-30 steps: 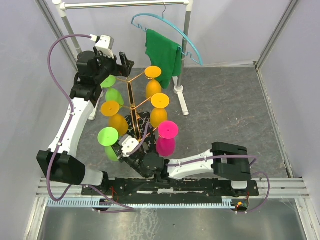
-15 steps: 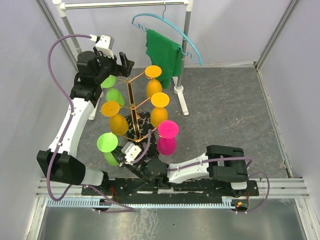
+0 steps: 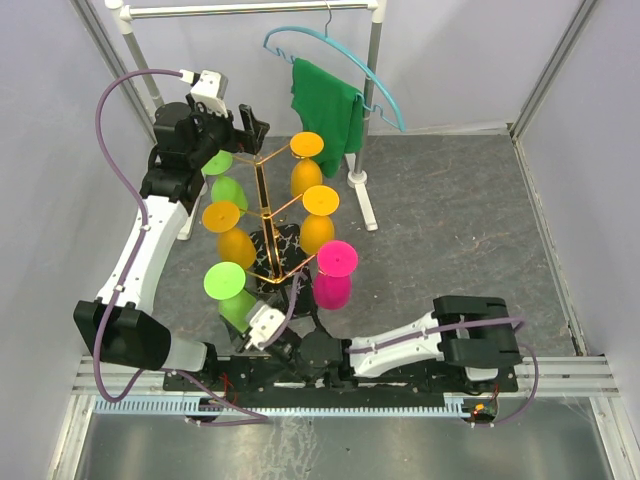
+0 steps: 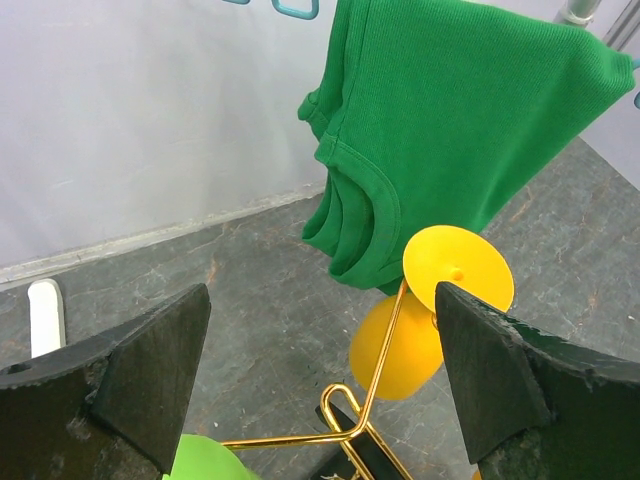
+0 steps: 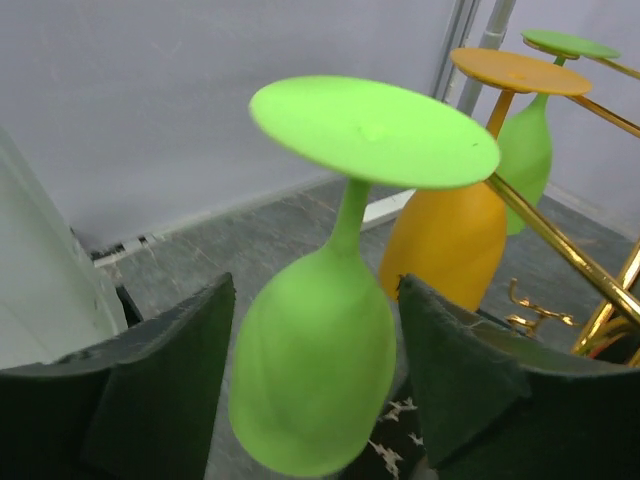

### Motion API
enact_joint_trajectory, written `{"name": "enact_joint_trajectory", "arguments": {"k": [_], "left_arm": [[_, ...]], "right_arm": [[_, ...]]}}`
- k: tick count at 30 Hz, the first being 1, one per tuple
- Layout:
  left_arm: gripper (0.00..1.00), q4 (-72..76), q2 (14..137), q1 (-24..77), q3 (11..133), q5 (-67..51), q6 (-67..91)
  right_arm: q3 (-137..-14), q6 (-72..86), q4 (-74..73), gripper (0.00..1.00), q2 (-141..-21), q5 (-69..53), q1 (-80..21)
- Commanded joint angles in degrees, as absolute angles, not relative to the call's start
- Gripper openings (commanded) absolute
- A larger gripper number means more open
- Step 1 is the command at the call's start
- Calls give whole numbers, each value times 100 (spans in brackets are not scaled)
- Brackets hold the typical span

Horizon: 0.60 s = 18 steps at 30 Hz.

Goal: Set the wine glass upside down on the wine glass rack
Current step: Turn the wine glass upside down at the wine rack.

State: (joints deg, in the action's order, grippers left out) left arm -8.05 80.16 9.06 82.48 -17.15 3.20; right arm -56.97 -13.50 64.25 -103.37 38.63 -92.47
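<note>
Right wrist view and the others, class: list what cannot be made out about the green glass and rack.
- Right wrist: whether the green wine glass stem sits in the rack arm; its own foot hides the joint.
- Top: how the right gripper stands, covered by its wrist camera.
- Left wrist: rack base, nearly all below the bottom edge.

Colour rundown: the wine glass rack (image 3: 262,205) is shiny gold on a black base (image 3: 285,243) with white veining (marble look). The nearest wine glass (image 3: 225,281) is lime green, and so is the back glass (image 3: 228,190). The orange glasses (image 3: 318,230) are a yellow-orange and the pink glass (image 3: 332,288) is hot magenta. There's a green shirt (image 3: 325,100) on a light blue hanger (image 3: 345,60), a white clothes rail (image 3: 250,8), a mottled dark grey floor (image 3: 450,220) and purple cables (image 3: 103,110).
</note>
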Motion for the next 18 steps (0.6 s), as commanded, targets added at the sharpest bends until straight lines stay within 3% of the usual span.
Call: {"name": "enact_joint_trajectory", "arguments": {"k": [1,5,9,18], "left_arm": [[99,-659,7822,870,8389,-1797,581],[99,-911,7879,869,8644,-1749,654],[99,-1204,8032,862,9006,-1875,793],[99,-1867,8156,867,9537,-1557,882]], "right_arm": [[-5773,-1956,5982,83,-9996,4351,-9625],[-5766,-2468,5539,100,-9843,5203,-10108],[-5683,-2053,4615,100,-9397,5864,-10400],[-6314,54,344,100,-7652,7205,-11233]]}}
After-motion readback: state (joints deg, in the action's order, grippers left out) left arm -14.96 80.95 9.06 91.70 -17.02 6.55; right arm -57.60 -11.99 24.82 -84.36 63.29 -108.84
